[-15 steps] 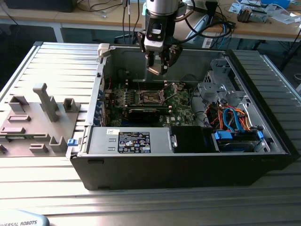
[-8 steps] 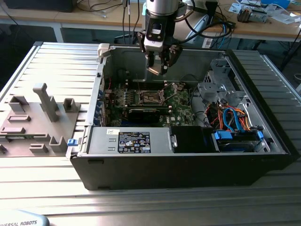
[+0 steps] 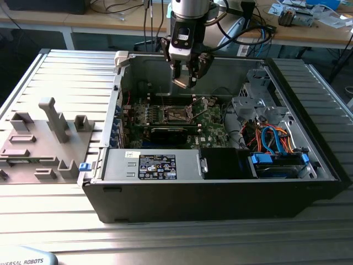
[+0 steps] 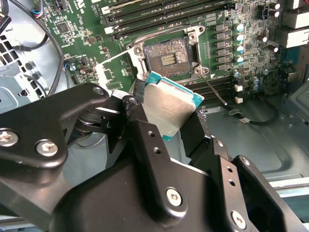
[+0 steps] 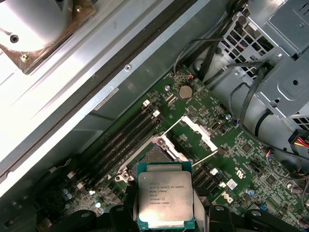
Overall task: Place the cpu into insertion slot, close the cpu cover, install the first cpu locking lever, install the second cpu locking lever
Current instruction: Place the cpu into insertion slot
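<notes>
**Cpu (image 5: 165, 198) gripped in the air over the open socket**

The cpu, a small flat square chip with a dull silver-grey metal top and a green edge, sits between the black fingers (image 4: 145, 145) of the arm's gripper (image 3: 186, 83). The pincer is clenched on the chip's opposite sides. In the second wrist view the chip (image 4: 169, 108) hangs tilted, one corner pointing towards the board.

In the exterior view the gripper hovers well above the green motherboard (image 3: 212, 126), inside the open grey-and-black computer case (image 3: 220, 193) that lies on its side on a ribbed metal table (image 3: 165, 232). The chip touches nothing but the fingers.

The insertion slot (image 4: 169, 59), a small square black socket with a dark centre and thin metal rim, lies bare below the chip; in the first wrist view the chip hides part of it (image 5: 150, 153). The cpu cover (image 5: 200, 135), a thin silvery metal frame, stands swung open just beside the slot. A thin metal locking lever (image 4: 213, 92) sticks up unlatched at the slot's edge.
</notes>
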`<state>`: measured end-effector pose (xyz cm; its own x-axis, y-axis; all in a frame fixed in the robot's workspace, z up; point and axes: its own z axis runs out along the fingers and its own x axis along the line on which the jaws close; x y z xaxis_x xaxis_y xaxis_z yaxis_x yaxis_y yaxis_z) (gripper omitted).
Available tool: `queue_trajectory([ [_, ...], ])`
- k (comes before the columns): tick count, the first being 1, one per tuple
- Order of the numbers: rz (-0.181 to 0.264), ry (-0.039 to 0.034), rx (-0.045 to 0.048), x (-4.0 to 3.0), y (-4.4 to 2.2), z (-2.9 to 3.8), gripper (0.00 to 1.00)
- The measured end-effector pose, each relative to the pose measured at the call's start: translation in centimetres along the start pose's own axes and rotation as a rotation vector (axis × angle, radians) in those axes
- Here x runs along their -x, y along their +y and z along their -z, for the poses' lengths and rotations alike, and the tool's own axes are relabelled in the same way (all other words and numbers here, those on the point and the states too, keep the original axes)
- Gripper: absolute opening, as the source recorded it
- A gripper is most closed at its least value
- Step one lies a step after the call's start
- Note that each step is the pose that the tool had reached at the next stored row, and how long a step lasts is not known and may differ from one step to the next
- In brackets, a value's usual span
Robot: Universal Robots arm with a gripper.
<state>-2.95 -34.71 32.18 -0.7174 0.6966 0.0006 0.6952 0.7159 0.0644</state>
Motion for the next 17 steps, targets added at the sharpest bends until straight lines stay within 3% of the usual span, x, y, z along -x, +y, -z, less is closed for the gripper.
queue_trajectory([
  [17, -0.03, -0.0025, -0.0005, 0.0, -0.01, -0.05, 0.54],
])
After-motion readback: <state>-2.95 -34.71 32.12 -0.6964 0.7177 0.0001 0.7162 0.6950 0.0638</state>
